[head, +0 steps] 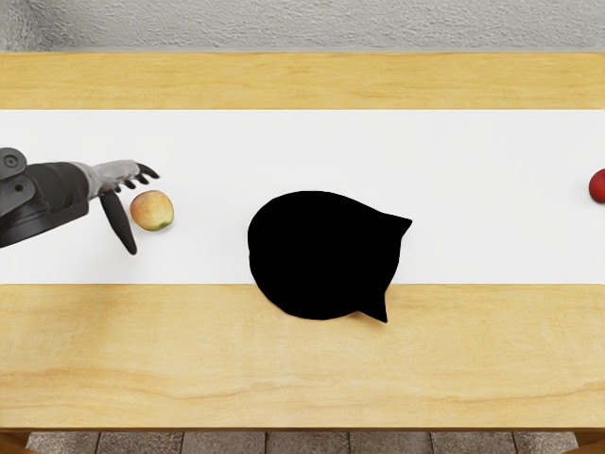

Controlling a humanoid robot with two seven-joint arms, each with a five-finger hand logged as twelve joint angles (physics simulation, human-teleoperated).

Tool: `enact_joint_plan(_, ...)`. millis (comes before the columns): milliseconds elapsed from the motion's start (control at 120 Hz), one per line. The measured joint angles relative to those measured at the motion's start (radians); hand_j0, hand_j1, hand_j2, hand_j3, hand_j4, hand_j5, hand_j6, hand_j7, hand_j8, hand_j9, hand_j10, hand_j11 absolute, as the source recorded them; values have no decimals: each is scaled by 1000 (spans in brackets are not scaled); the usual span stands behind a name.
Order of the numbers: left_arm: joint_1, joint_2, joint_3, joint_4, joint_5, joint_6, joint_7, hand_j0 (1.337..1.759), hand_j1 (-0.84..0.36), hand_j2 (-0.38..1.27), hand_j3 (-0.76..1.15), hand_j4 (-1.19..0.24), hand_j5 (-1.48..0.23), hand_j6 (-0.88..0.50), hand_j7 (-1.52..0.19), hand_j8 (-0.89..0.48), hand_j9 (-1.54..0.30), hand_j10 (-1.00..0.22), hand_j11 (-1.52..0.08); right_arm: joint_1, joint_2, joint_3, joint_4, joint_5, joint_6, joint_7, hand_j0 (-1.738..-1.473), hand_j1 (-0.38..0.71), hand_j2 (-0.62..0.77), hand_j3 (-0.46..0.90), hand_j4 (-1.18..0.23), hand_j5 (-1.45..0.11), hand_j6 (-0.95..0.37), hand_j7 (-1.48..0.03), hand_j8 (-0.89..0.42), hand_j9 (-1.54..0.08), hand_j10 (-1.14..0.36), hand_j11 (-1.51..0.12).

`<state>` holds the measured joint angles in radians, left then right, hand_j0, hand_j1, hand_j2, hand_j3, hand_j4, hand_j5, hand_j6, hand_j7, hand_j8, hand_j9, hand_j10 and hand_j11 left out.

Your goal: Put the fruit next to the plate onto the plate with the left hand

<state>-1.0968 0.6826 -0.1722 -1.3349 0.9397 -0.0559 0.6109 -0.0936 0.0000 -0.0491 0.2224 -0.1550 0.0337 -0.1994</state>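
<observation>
We look down at a slant on a pale wooden table (302,359) with a wide white runner (454,180) laid across it from side to side; near the middle of the runner sits a flat, solid black plate (321,255), roundish with two pointed tips on its right side, its lower edge just over the bare wood; well to the left of the plate, on the runner, lies a small yellow apple (151,210) blushed with red, apart from the plate's rim; far to the right of the plate, at the edge of our view, a red fruit (597,186) shows only in part; the left arm (38,199), dark grey and jointed, reaches in from the side left of the plate, and the left hand (118,184) hangs just beyond the apple, on the side away from the plate; its fingers (144,174) are stretched out and released, their dark tips pointing toward the plate just above the apple; the long dark thumb (120,225) angles down beside the apple, close to it; we cannot tell whether it touches the skin; the hand grasps nothing.
</observation>
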Motion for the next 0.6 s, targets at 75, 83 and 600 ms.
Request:
enact_joint_plan(75, 0, 1, 0, 23, 0, 0, 0, 1658, 148, 36, 0, -174, -221, -175, -220, -175, -220, -173, -220, 0, 0, 0, 0, 0, 0, 0, -1658, -322, -4, 0, -22, -29, -22, -29, -22, -29, -22, -29)
enact_joint_plan(83, 0, 1, 0, 25, 0, 0, 0, 1658, 147, 37, 0, -175, -222, -176, -222, -176, -221, -174, -221, 0, 0, 0, 0, 0, 0, 0, -1658, -322, -4, 0, -22, -29, -22, -29, -22, -29, -22, -29)
enact_joint_plan(600, 0, -57, -2, 51, 46, 38, 0, 1658, 126, 40, 0, -192, -244, -193, -244, -193, -244, -191, -244, 0, 0, 0, 0, 0, 0, 0, -1658, -322, -4, 0, -22, -29, -22, -29, -22, -29, -22, -29)
